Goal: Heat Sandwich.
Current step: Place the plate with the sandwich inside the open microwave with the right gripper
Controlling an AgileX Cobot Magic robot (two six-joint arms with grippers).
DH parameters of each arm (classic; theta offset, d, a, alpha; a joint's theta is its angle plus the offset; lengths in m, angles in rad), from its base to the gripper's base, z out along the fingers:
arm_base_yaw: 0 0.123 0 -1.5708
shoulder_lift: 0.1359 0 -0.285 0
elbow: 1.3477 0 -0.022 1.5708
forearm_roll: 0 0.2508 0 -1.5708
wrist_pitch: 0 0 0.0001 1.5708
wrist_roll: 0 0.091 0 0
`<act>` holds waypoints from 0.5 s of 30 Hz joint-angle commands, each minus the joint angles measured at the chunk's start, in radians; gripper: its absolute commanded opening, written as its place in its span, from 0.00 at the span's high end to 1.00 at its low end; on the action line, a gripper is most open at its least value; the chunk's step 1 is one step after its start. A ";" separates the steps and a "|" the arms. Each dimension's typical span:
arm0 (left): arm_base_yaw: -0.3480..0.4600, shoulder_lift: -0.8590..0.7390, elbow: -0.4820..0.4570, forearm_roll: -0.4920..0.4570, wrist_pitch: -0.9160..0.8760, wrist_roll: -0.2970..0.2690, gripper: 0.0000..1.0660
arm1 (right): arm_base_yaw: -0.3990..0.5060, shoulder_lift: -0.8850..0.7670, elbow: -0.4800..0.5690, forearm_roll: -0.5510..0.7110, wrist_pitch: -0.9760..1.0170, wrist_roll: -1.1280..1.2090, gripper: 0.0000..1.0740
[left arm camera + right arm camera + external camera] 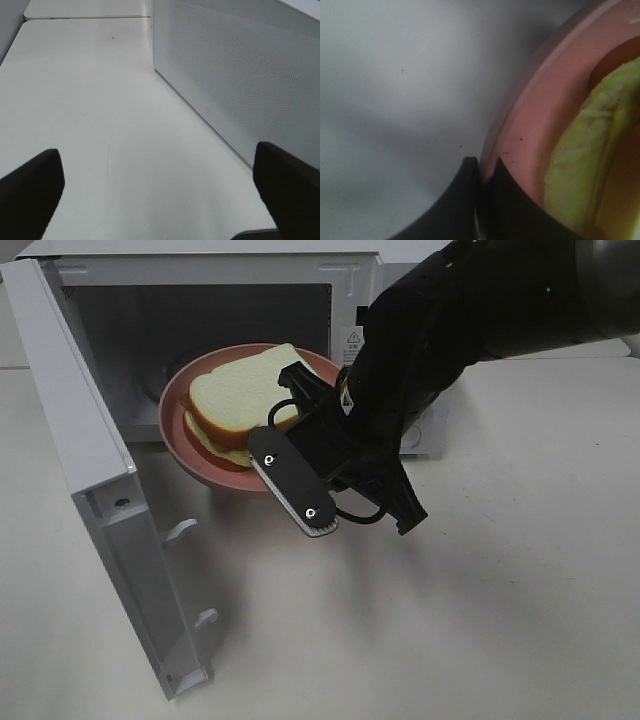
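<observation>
Sitting on the round pink plate (178, 430), your square white-bread sandwich (245, 395) with its yellow-green filling is at the open mouth of the white microwave oven (200, 268). Your right claw (481, 172) pinches the plate's rim tight. Your left claw (157, 185) hangs wide open over the white table (100, 120)

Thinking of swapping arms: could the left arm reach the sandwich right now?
Probably not directly. The left gripper sits open outside the microwave's swung-out door, which seems to stand between it and the sandwich. The right gripper also holds the plate there.
</observation>
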 commanded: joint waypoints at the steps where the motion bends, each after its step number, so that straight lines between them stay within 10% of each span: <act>1: 0.000 -0.025 0.005 -0.003 -0.009 -0.003 0.09 | 0.003 0.007 -0.025 0.000 -0.017 -0.012 1.00; 15: 0.000 -0.025 0.005 -0.003 -0.009 -0.003 0.09 | 0.000 0.112 -0.167 0.034 0.059 -0.015 1.00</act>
